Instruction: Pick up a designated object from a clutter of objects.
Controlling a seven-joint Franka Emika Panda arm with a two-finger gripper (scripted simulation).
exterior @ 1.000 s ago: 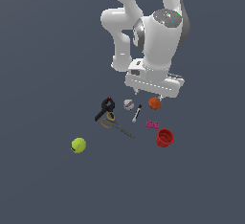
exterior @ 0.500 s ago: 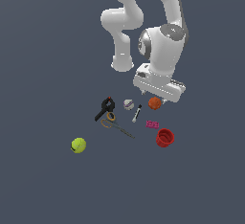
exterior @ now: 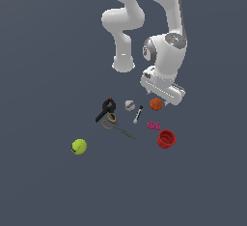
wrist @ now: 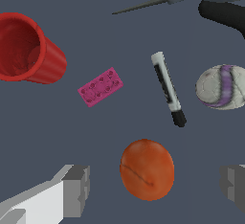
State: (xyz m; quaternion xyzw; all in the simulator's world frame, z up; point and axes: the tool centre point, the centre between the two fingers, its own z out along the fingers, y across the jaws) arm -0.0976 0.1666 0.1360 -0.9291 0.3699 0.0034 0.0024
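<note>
Exterior view: we see the arm bent low over the clutter on the dark desk [exterior: 43, 51], with the claw [exterior: 163, 99] mostly hidden under the white hand housing, so we can't read its state here. The orange ball [exterior: 155, 104] sits on the desk right below that housing, toward the exterior view's right of the baseball [exterior: 129, 105] and marker [exterior: 138, 114]. Black clamp [exterior: 106, 109] and scissors [exterior: 116, 127] lie toward the exterior view's left, pink block [exterior: 154, 125] and red cup [exterior: 166, 138] nearer the camera than the orange ball, tennis ball [exterior: 79, 146] well apart from the rest. Wrist view: we see both fingers [wrist: 76, 190] of the claw [wrist: 155, 187] spread wide apart, gripping nothing. The orange ball [wrist: 146, 169] lies between them, clear of both, a faint seam across its surface. Marker [wrist: 168, 88] sits between pink block [wrist: 100, 86] and baseball [wrist: 221, 87]; red cup [wrist: 27, 49] lies tipped on its side, mouth showing. Scissors tips [wrist: 167, 0] and part of the clamp [wrist: 223, 15] show at the frame edge.
</note>
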